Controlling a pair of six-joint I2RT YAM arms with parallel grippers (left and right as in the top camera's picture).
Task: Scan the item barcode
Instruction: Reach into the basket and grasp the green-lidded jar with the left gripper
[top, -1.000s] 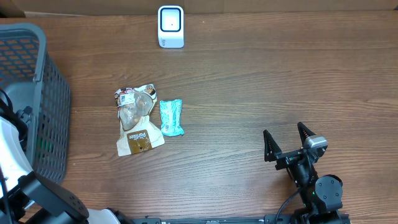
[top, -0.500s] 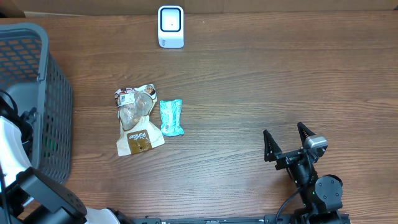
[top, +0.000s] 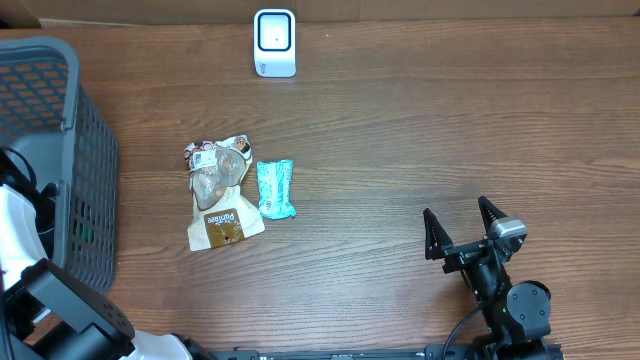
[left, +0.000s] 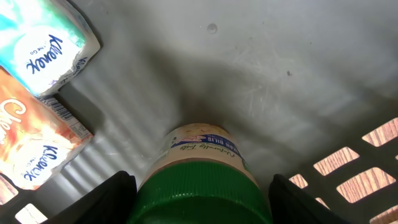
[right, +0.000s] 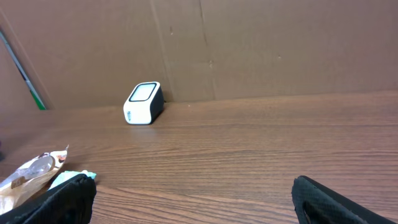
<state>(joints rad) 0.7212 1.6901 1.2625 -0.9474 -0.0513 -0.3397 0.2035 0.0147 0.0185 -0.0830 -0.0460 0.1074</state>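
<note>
Basket: grey mesh basket (top: 92, 190) stands at the left edge of the tabletop (top: 420, 130).
Left hand: left hand (left: 202, 198) is down inside the basket, with a finger (left: 115, 199) close against each side of the green lid (left: 199, 208). Whether it is pinching the lid, I cannot tell.
Jar: green-lidded jar (left: 202, 155) is in the basket, between those fingers.
Tissue packs: Kleenex packs (left: 43, 37) lie left of the jar in the wrist view.
Snack bag: brown-and-clear bag (top: 220, 192) lies mid-tabletop, with a teal packet (top: 276, 188) just beside it on the right.
Scanner: white scanner (top: 275, 42) sits at the far edge, well apart from the basket.
Right hand: right hand (top: 463, 232) is at the near right over bare wood, fingers spread wide and holding nothing.
</note>
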